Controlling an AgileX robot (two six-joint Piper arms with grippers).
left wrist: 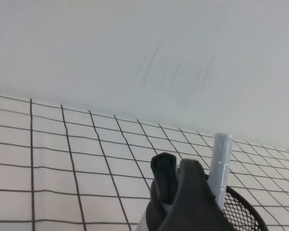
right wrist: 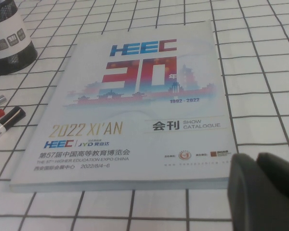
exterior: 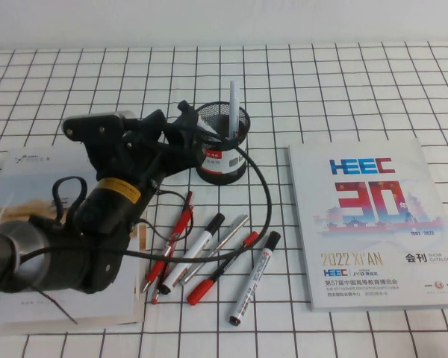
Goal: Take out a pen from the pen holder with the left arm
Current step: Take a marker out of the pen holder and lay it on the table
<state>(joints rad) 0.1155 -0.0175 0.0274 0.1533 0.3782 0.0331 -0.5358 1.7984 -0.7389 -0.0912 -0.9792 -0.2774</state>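
Here, your left gripper (exterior: pixel 188 119) has its fingers (left wrist: pixel 164 168) apart and empty beside the pen holder (exterior: pixel 222 153). The grey pen (exterior: pixel 234 104) stands upright inside it, just beyond them. Your right gripper (right wrist: pixel 262 192) hangs by the catalogue (right wrist: pixel 135 96) corner.

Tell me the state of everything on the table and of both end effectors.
Pen holder: upright, one pen inside.
Grey pen: standing in the holder, not gripped.
Loose pens: lying flat.
Catalogue: closed, flat.
Left booklet: closed, flat.
Left end effector: open, at the holder's left rim.
Right end effector: near the catalogue's corner.
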